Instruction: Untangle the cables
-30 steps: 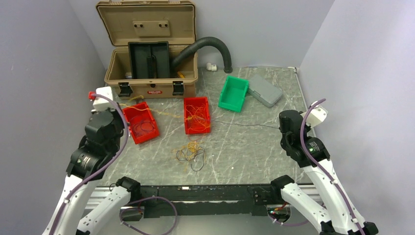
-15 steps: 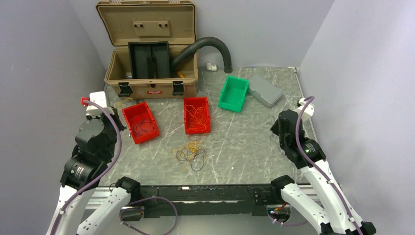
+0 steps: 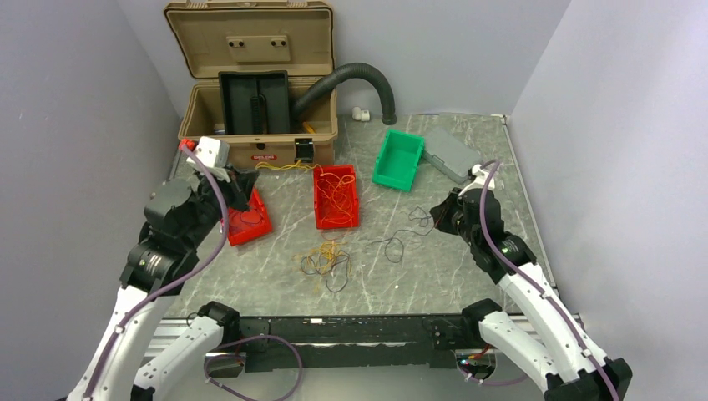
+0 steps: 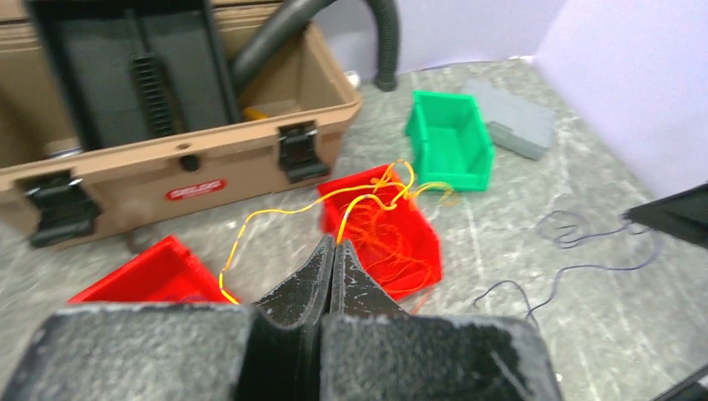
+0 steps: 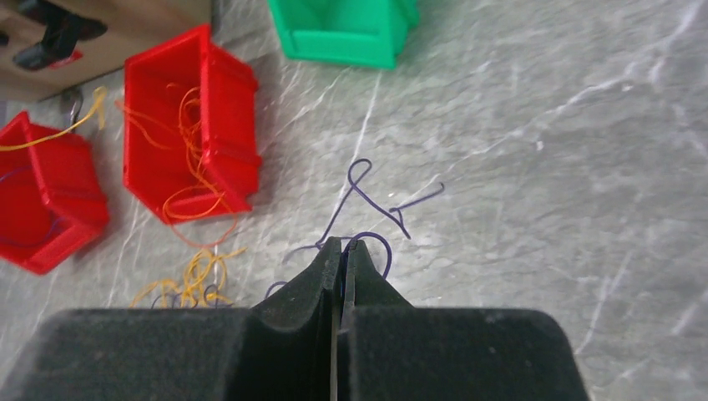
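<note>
The cables are hair-thin wires. A loose tangle (image 3: 326,263) of orange, yellow and dark strands lies on the table near the front. More orange strands fill the middle red bin (image 3: 336,219). My left gripper (image 4: 334,242) is shut on a yellow wire (image 4: 284,210) that runs from its tips towards that bin; in the top view this gripper (image 3: 244,190) hangs over the left red bin (image 3: 250,230). My right gripper (image 5: 341,242) is shut on a dark purple wire (image 5: 367,196), which trails in slack loops (image 3: 396,245) on the table left of the gripper (image 3: 436,215).
An open tan toolbox (image 3: 250,150) with a black ribbed hose (image 3: 351,77) stands at the back left. A green bin (image 3: 398,159) and a grey case (image 3: 451,152) sit at the back right. Grey walls close in both sides.
My left gripper swung away from me and to the right, over the left red bin, with the yellow wire. My right gripper moved left towards the middle and the taut purple wire went slack.
</note>
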`<state>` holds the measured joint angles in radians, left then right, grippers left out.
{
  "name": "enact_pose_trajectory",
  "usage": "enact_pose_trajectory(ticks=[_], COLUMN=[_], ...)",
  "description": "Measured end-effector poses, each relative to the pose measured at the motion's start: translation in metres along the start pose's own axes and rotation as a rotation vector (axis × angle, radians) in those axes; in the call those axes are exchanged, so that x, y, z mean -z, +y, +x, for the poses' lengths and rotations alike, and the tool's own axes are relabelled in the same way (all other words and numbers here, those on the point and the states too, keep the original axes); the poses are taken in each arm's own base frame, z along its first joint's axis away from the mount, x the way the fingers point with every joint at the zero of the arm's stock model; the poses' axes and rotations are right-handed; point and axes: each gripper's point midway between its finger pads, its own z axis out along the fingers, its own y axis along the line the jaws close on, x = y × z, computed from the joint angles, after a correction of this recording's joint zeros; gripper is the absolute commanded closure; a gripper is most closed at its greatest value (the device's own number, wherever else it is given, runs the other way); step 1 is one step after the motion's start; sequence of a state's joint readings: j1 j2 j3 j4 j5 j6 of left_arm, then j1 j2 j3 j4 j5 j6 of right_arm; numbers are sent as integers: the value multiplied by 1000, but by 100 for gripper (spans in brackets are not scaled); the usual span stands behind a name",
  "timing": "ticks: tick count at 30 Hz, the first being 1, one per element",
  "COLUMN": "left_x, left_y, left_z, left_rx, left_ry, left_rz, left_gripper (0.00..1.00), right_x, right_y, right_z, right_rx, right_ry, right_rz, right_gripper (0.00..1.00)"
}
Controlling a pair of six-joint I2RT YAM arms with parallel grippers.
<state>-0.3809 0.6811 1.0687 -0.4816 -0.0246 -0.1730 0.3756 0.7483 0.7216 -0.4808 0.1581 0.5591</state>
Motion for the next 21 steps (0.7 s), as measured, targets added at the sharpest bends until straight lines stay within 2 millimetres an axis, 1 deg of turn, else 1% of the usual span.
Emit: enact_pose_trajectory(ticks=[2,5,10,13,21], left_x=[-10,-25,-46,-50,-49], left_y=[-14,-29,-43,-48,-62], left_z=[-3,-7,-12,-16,-36], left_rx=[23,52,81,87,109], left_ry=[-6,-1,13,12,-34], left_rz=[69,143,210,232,305], left_gripper=[100,100,100,100,100], right_x=[-5,-9,-12,-12,-14], right_y=[6,14,22,24,30], right_z=[8,13,19,24,34], right_rx=[0,0,0,2,9], right_ry=[31,57,79,93,122], right_rz=[-36,-76,-130,-149,-198], right_gripper=[100,100,100,100,100])
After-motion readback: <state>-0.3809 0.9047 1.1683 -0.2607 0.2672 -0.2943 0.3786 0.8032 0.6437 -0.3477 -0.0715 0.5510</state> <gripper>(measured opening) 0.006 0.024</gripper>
